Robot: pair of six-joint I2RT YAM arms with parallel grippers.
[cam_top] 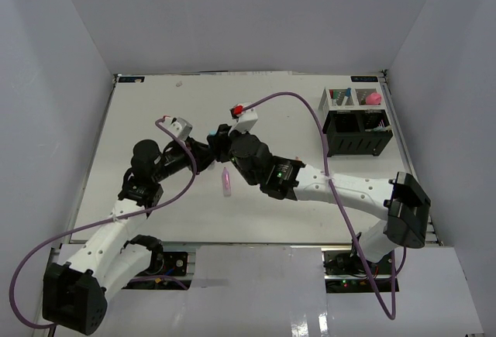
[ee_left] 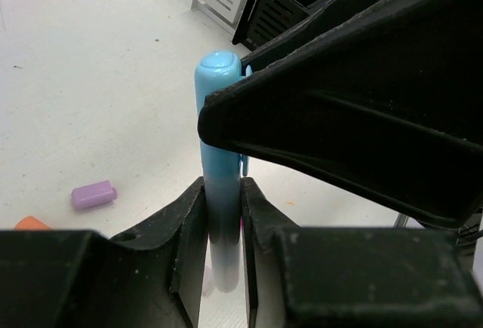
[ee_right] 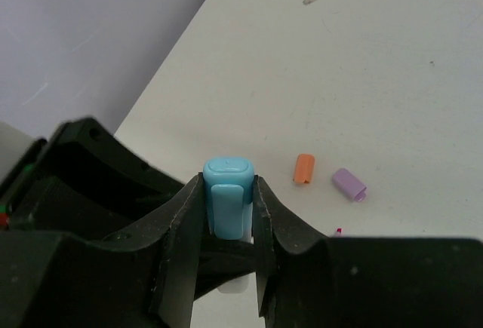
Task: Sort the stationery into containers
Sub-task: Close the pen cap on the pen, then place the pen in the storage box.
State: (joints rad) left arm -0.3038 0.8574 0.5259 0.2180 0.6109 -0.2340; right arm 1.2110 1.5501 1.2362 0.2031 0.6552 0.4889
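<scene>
A light blue marker [ee_left: 219, 117] is held between both grippers above the table. My left gripper [ee_left: 223, 188] is shut on its pale barrel. My right gripper [ee_right: 227, 183] is shut on its blue clipped cap [ee_right: 227, 192]. In the top view the two grippers, left [cam_top: 203, 148] and right [cam_top: 219, 142], meet at mid-table and hide the marker. A pink marker [cam_top: 226, 182] lies on the table just in front of them. The black organizer [cam_top: 356, 132] with white mesh compartments [cam_top: 353, 98] stands at the far right, with a few items inside.
A small purple piece [ee_right: 349, 184] and an orange piece [ee_right: 303, 169] lie loose on the table under the grippers; both also show in the left wrist view, purple [ee_left: 93, 194] and orange [ee_left: 30, 222]. White walls enclose the table [cam_top: 155, 120] on three sides.
</scene>
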